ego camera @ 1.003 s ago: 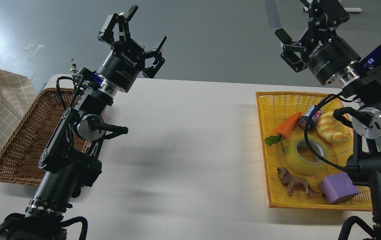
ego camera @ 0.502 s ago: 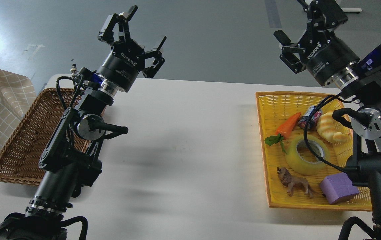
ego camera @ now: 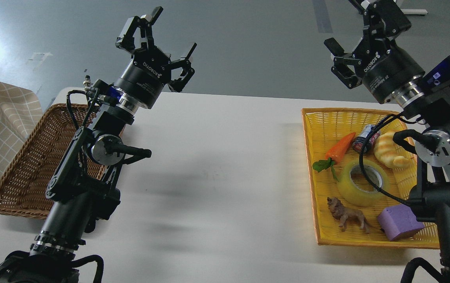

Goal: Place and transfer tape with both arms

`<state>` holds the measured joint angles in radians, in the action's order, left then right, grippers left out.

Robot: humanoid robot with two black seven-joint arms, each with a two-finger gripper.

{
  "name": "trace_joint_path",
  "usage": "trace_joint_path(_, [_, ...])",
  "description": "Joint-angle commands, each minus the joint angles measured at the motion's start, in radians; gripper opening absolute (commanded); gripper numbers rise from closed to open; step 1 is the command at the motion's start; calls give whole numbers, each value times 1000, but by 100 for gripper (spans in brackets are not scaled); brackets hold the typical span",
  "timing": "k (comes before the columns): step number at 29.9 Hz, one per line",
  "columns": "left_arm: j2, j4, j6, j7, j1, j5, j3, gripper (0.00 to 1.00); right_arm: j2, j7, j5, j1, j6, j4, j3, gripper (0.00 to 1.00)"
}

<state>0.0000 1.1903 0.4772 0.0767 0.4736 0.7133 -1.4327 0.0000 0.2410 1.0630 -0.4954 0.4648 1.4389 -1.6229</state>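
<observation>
the tape [ego camera: 363, 182] lies flat in the yellow basket [ego camera: 319, 122] on the right part of the desk [ego camera: 217, 165], with its grey-white core looking upward. around it are a toy carrot [ego camera: 340, 148], a small can [ego camera: 365, 138], a bread toy [ego camera: 390, 150], a lion figure [ego camera: 347, 215] and a purple block [ego camera: 400, 222]. a black cable of the right arm crosses in front of the roll, so a small part of it is covered.

compared with one second ago, the right pincer [ego camera: 360, 35] has moved only a little: it went slightly down, and it turned a bit, so its upper finger is now almost at the top edge of the view. its fingers are spread apart and hold nothing. the left pincer [ego camera: 156, 41] has not changed at all; it hangs high above the desk, near the brown wicker basket [ego camera: 20, 173], with its fingers also spread and empty.

for the task this means (in my judgement) that the work is at the very beginning. the tape is not yet touched, and the right arm seems to be adjusting its pose before going down to the yellow basket. the neighbours stand close to the roll, so the descent will need care, probably with one finger inside the core.
</observation>
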Motion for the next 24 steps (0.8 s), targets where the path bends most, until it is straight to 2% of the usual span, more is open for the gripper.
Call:
trace_joint_path(1, [0, 0, 0, 0, 0, 0, -2, 98, 0, 0, 0, 0, 0, 0, 0, 100])
trace_joint_path(24, [0, -3, -2, 0, -1, 0, -5, 98, 0, 0, 0, 3, 0, 2, 2, 100])
